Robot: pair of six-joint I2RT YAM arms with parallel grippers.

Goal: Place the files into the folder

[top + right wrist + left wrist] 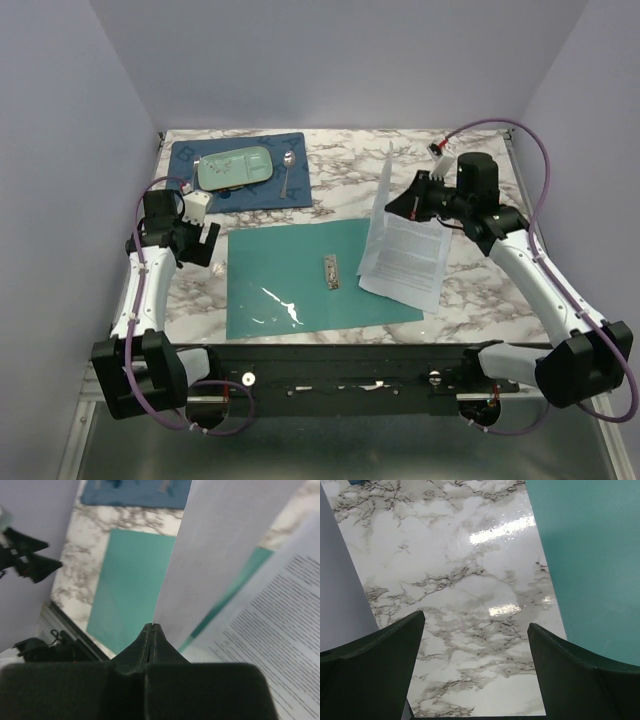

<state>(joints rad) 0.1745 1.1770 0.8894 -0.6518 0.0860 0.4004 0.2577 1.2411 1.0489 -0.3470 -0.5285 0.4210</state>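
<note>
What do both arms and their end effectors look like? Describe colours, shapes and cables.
Both the left arm and right arm have white links between bulky black joint housings, with a purple cable looping alongside each. The left end effector and right end effector carry dark, matte, wedge-shaped fingers tapering to tips.

A robotics lab bench: plain lilac walls [60, 120] box in a marble-top table [470, 300] carrying 2 bolted-down arms [140, 290].

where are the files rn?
Top view: the files sit right of centre, overlapping the right edge of the folder. One sheet stands lifted off the stack, pinched in the right gripper.
</note>
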